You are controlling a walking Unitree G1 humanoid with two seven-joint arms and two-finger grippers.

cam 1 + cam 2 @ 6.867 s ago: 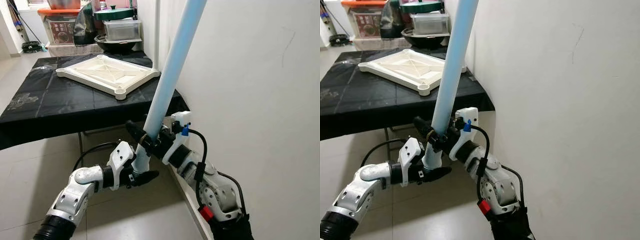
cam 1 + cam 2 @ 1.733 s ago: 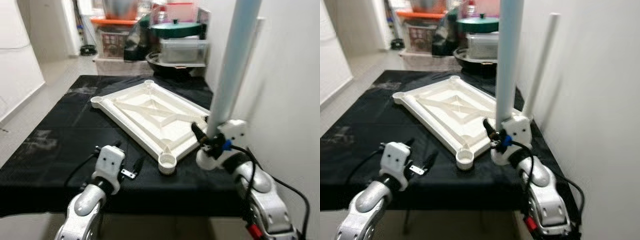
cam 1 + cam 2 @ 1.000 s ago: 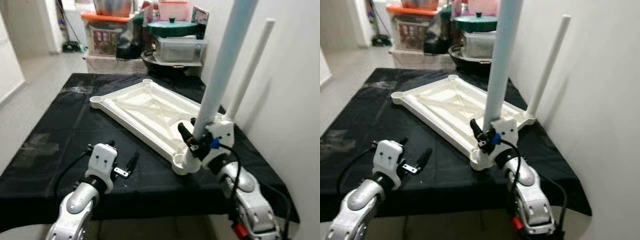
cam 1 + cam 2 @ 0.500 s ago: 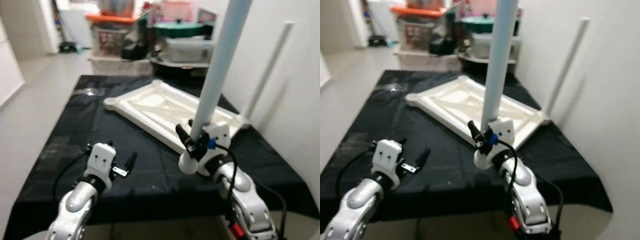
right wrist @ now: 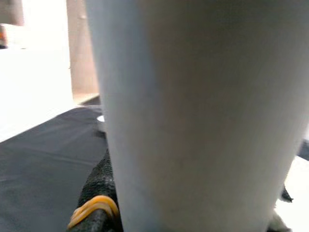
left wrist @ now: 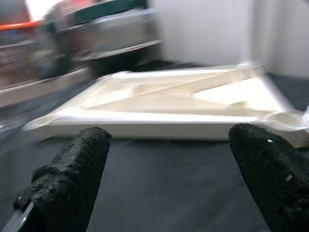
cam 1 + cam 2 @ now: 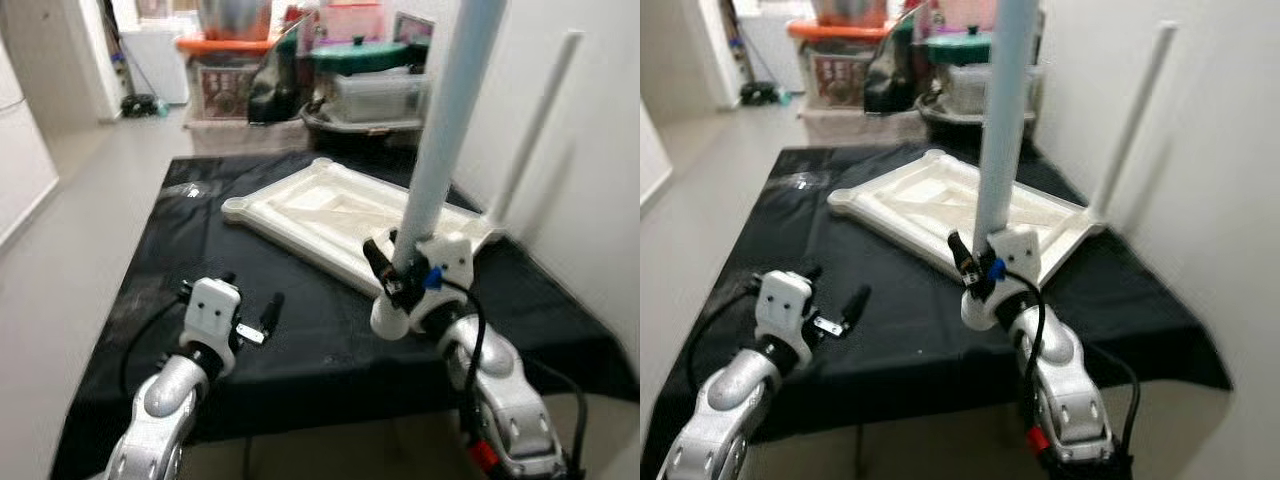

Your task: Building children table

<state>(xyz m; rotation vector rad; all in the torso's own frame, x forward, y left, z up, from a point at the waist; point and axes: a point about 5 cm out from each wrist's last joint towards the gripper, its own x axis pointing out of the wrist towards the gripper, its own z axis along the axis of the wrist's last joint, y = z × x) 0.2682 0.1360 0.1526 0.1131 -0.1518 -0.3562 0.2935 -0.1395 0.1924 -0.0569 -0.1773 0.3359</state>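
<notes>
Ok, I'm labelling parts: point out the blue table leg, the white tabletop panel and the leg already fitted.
blue table leg [image 7: 440, 150], left eye view, mid shaft
white tabletop panel [image 7: 330, 215], left eye view, inner face
fitted white leg [image 7: 1135, 120], right eye view, mid shaft

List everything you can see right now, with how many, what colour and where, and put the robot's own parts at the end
Table top panel: one, cream white, lying upside down on the black table, toward its far right.
Blue leg: one, pale blue, held about upright, its lower end near the panel's near corner.
White leg: one, white, standing at the panel's far right corner by the wall.
Black table: one, black cover, in front of the robot.
Storage clutter: several tubs, lids and a dark bowl, mixed colours, behind the table.
Wall: white, on the right.
Left gripper: silver arm, black fingers open, above the table's near left part.
Right gripper: silver arm, black fingers shut on the blue leg.
</notes>
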